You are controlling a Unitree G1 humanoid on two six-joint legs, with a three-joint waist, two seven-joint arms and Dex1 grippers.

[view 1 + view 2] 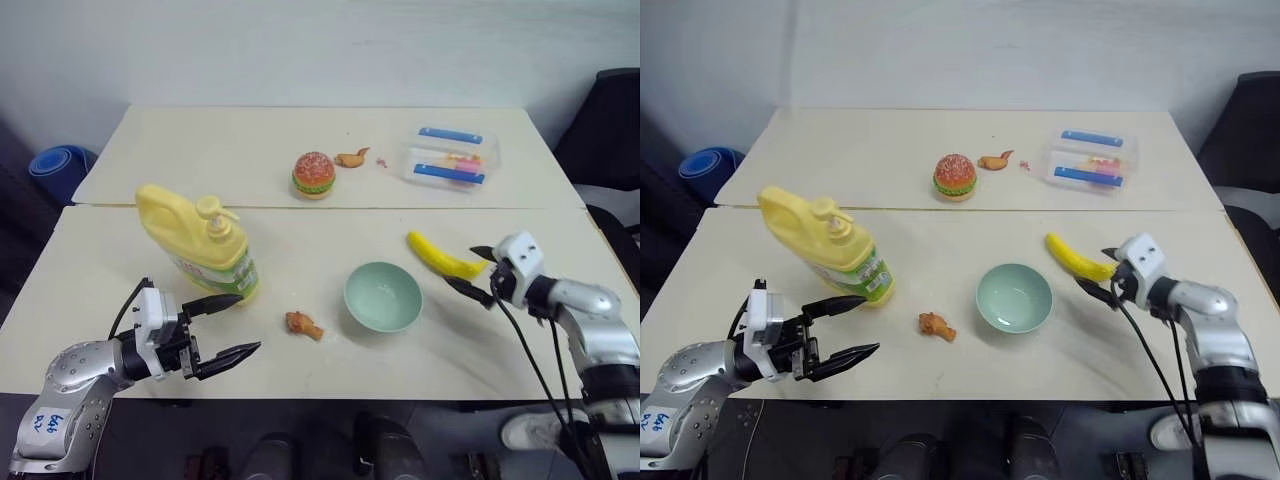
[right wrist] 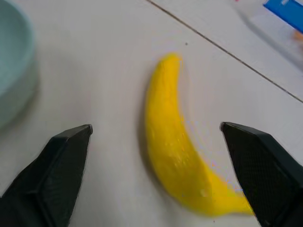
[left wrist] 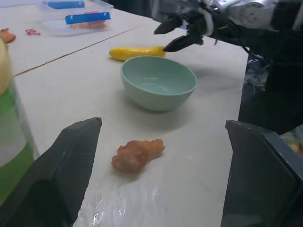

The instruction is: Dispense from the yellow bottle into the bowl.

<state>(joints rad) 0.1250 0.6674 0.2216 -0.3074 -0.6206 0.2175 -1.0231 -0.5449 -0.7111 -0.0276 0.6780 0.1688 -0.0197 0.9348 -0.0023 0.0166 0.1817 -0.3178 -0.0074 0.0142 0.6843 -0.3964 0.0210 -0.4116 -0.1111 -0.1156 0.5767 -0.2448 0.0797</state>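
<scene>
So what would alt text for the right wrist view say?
A yellow banana lies on a pale table between the two open black fingers of the right gripper. A mint-green bowl's edge shows beside it.

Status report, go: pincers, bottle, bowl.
Left pincer open beside yellow bottle, holding nothing. Right pincer open at banana. Bowl upright, fried piece beside it.

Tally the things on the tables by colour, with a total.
Yellow: 2, the pale-yellow plastic pump bottle and the yellow banana
Mint green: 1, the round bowl
Brown: 3, the toy burger and two fried pieces
Clear: 1, the blue-clipped box
Total: 7
</scene>
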